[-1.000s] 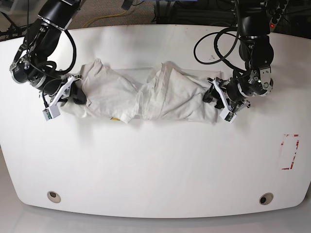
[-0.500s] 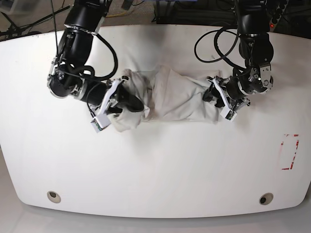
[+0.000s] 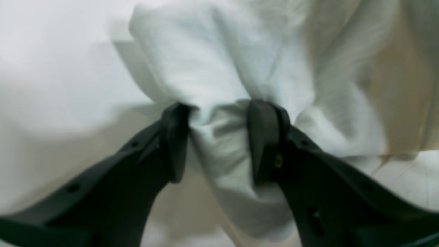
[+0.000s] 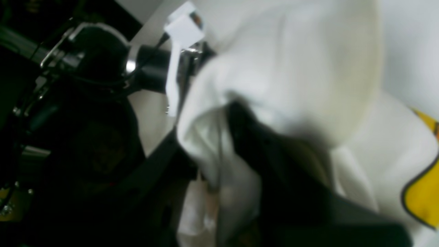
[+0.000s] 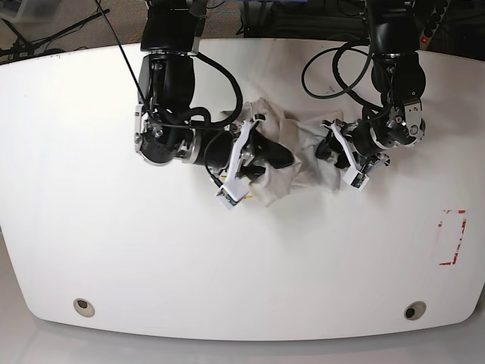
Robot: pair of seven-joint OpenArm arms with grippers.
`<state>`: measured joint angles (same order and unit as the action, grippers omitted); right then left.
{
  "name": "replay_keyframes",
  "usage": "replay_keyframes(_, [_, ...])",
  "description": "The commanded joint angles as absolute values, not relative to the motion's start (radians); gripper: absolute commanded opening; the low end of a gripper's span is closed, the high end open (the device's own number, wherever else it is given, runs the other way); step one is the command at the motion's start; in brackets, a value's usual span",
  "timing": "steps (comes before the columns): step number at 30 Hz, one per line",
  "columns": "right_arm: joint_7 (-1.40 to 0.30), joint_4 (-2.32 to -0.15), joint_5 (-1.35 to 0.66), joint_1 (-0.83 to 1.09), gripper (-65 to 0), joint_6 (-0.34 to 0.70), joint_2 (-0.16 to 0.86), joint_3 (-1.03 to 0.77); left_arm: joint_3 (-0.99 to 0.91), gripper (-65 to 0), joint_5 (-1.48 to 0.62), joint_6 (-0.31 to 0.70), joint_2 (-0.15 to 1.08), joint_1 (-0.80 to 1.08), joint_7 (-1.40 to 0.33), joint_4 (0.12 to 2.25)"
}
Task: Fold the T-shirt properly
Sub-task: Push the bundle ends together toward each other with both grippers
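The off-white T-shirt [image 5: 294,148] lies bunched in a short heap at the back middle of the white table [image 5: 227,258]. In the base view my right gripper [image 5: 269,155] sits on the heap's left side, shut on a fold of cloth. My left gripper [image 5: 331,152] holds the heap's right end. The left wrist view shows the T-shirt [image 3: 240,68] gathered between the two dark fingers [image 3: 175,140], left gripper [image 3: 219,140] shut on it. The right wrist view is blurred: white T-shirt [image 4: 308,68] draped over the right gripper [image 4: 209,151], with a yellow print [image 4: 422,195] at the right edge.
A red-outlined rectangle [image 5: 453,236] is marked near the table's right edge. Two round holes [image 5: 84,306] [image 5: 414,310] sit near the front edge. Black cables [image 5: 333,76] loop behind the left arm, and the other arm's wrist [image 4: 103,68] is close in the right wrist view.
My right arm has swept the shirt's left end across the table toward the left gripper, bunching the long spread shirt into a short heap. The left arm has stayed in place.
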<state>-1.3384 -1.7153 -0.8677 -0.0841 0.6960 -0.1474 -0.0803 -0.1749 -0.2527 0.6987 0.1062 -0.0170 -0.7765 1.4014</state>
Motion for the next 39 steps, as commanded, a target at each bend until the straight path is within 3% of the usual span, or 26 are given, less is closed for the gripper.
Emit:
replay_keyframes(1, [-1.253,-1.69,-0.911,-0.108,-63.6,0.698,-0.133,-0.039,-0.171,-39.3,-0.2,0.698,0.108,-0.013,-0.843,1.397])
replay_keyframes(7, [-1.138,-1.546,-0.911,-0.13,-60.7,0.698,-0.105,0.062,-0.171,-39.3,-0.202,0.698,0.108,-0.013,-0.843,1.397])
replay_keyframes(9, [-1.079,-1.494,-0.897,-0.142,-49.8,0.698,-0.099,0.084,-0.171,-39.3,-0.205,0.698,0.108,-0.013,-0.843,1.4])
replay_keyframes(13, [-1.02,-1.449,-0.872,-0.151,-20.9,0.698,-0.082,0.12,-0.176,-39.3,-0.208,0.698,0.108,-0.015,-0.843,1.403])
replay_keyframes(15, [-1.006,-1.454,-0.86,-0.151,-11.4,0.698,-0.079,0.12,-0.177,-39.3,-0.208,0.698,0.108,-0.018,-0.843,1.403])
replay_keyframes(16, [-1.004,-1.455,-0.855,-0.151,-10.0,0.698,-0.077,0.12,-0.177,-39.3,-0.209,0.698,0.108,-0.018,-0.843,1.405])
replay_keyframes(25, [-1.006,-1.521,-0.862,-0.143,-21.2,0.698,0.001,0.122,-0.234,-39.3,-0.424,0.698,0.113,-0.015,-0.843,1.504])
replay_keyframes(39, [-1.142,-1.836,-0.86,-0.101,-21.2,0.698,0.054,0.122,-0.366,-39.3,-0.447,0.698,0.168,0.065,-0.845,1.713])
